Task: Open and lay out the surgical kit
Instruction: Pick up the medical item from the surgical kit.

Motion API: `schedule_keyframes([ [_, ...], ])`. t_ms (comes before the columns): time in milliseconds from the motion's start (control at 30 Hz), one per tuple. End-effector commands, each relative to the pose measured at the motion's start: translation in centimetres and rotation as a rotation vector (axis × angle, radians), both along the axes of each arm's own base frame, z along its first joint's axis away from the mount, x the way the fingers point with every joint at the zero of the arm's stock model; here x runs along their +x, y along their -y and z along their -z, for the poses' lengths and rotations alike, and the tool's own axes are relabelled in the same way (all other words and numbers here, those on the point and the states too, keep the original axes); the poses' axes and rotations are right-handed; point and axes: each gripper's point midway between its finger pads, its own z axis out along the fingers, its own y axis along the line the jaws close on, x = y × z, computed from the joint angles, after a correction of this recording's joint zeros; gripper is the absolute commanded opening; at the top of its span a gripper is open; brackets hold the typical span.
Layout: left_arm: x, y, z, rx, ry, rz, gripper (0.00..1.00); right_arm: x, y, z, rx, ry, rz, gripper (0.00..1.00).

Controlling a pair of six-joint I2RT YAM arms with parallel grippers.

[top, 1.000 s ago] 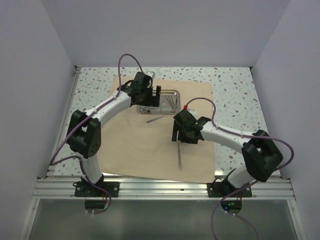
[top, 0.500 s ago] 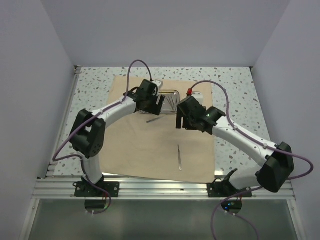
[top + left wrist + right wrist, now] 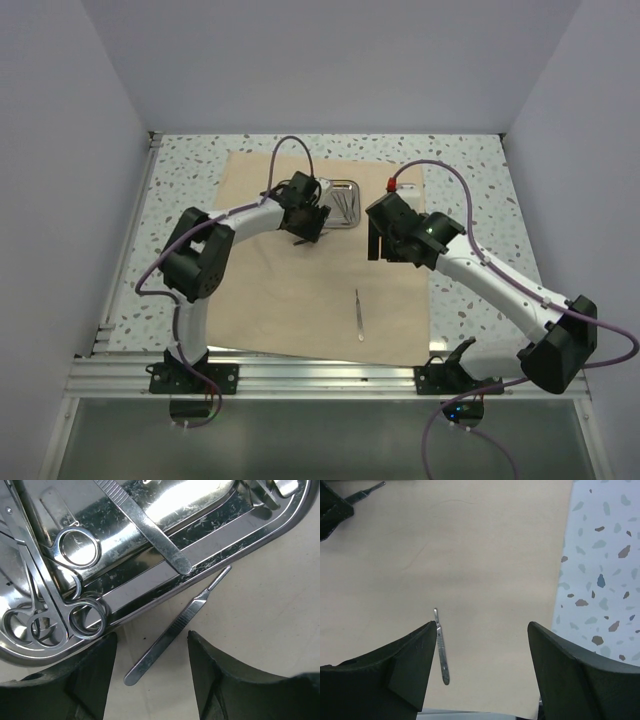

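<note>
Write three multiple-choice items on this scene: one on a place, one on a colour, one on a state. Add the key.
1. Where does the steel tray stand?
A. On the bare table
B. On the far part of the cloth wrap
C. In a gripper

2. What colour is the cloth wrap?
A. Green
B. Blue
C. Tan

3. How is the right gripper?
A. Open, empty
B. Shut on scissors
C. Shut on the tray

Key: 1 B, the top view shows cloth around it; 2 C, it is plainly tan against the speckled table; 3 A, its wrist view shows the fingers wide apart, gripping nothing.
</note>
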Motion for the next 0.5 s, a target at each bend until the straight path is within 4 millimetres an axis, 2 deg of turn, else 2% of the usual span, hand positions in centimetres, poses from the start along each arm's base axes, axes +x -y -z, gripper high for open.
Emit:
schedule_keyframes([
  [0, 1.0, 1.2, -0.1, -0.034, 0.033, 0.039, 0.62, 0.3, 1.3, -2.0, -0.021, 0.048, 0.027, 0.77],
  [100, 0.6, 1.6, -0.1, -0.033, 0.03, 0.053, 0.59, 0.1, 1.7, -1.7, -0.028, 0.042, 0.034, 0.77],
  [300, -1.8, 1.9, 1.7, -0.012, -0.031, 0.078, 0.48, 0.2, 2.2, -1.2, -0.032, 0.034, 0.044, 0.77],
  [467, -4.0, 1.8, 2.9, 0.039, -0.067, 0.109, 0.46, 1.0, 2.3, -0.9, -0.028, 0.032, 0.048, 0.77],
])
